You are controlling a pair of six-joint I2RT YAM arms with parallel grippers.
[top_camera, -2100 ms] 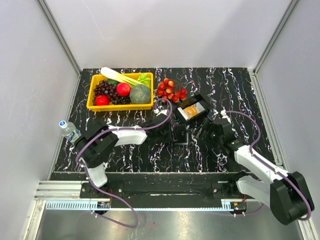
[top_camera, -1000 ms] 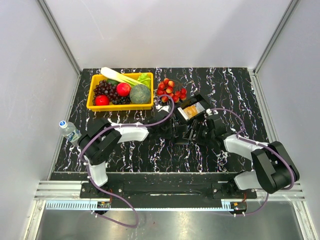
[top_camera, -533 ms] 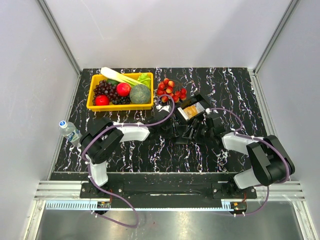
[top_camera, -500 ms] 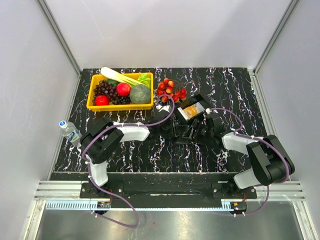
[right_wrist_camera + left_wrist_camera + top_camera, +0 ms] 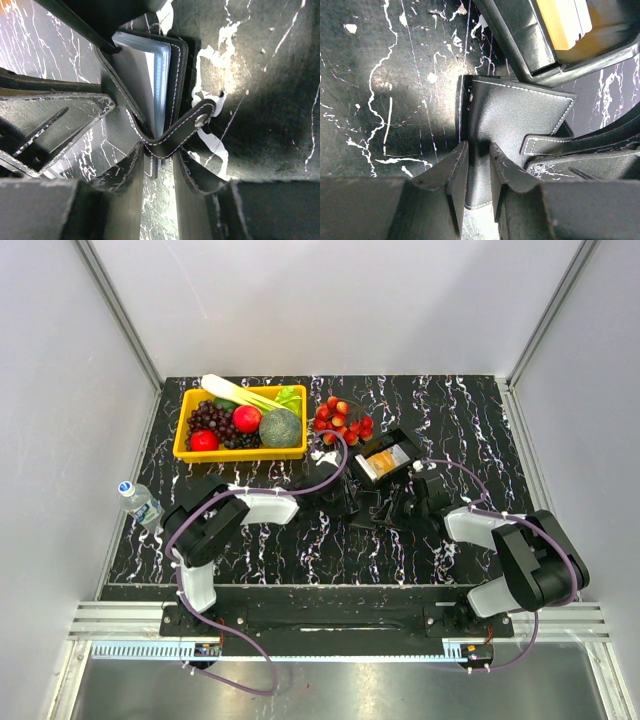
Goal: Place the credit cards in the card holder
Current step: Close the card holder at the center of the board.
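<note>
Now the left pincer (image 5: 477,150) and right pincer (image 5: 159,155) both clench the card holder (image 5: 515,110), apparently opening it; next, one must fetch the credit cards (image 5: 562,20).

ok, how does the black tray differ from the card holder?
The tray is a deep open box; the card holder is a flat stitched fold. The tray holds the orange cards; the card holder shows only pale blue sleeves, no card seen. The tray sits untouched on the table; the card holder is pinched by the left gripper and right gripper. Both are black outside.
</note>
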